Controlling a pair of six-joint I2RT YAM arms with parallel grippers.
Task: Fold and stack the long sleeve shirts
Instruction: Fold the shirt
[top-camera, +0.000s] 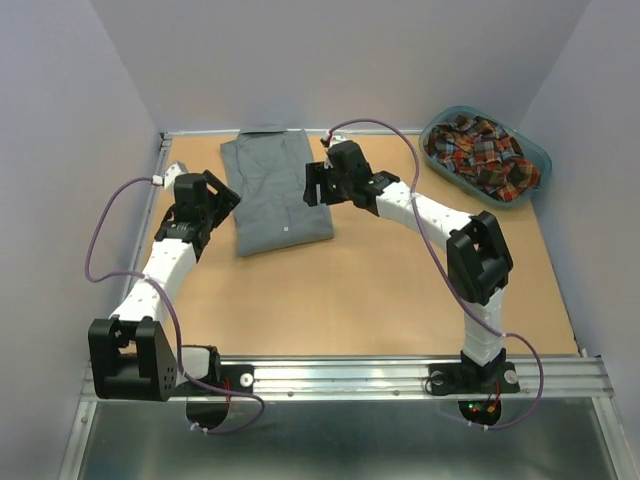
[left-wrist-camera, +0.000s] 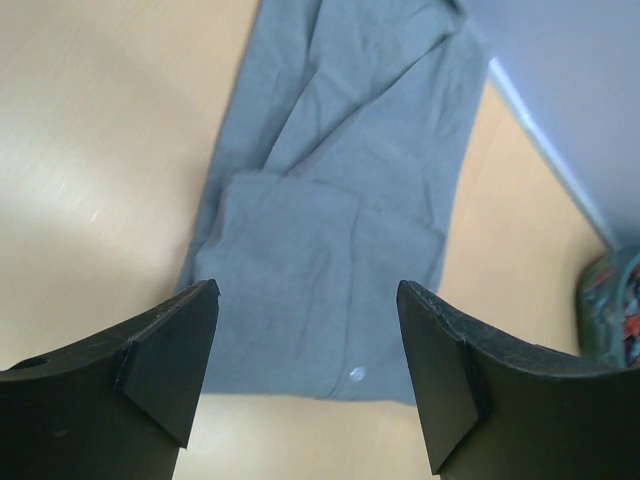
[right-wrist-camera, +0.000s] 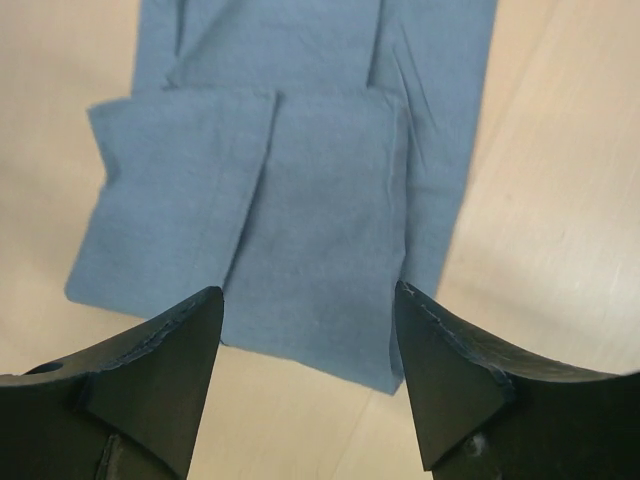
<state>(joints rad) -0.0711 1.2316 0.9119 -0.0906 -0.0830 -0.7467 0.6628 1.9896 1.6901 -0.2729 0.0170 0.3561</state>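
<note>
On the tan wooden counter (top-camera: 400, 300), the plain grey cloth shirt (top-camera: 275, 195) lies folded at the far left, so we judge the next move is gripping it by its sides with both hands, not yet fetching the red, navy and yellow plaid shirt (top-camera: 480, 150) from the teal plastic oval basket (top-camera: 546, 158), far right. Both arms flank the grey shirt, left hand (left-wrist-camera: 310, 300) and right hand (right-wrist-camera: 308, 300) wide open, empty.

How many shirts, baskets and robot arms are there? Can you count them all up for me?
Shirts: 2, the grey shirt and the plaid shirt
Baskets: 1, the teal basket holding the plaid shirt
Robot arms: 2, the left arm and the right arm
Total: 5
</note>
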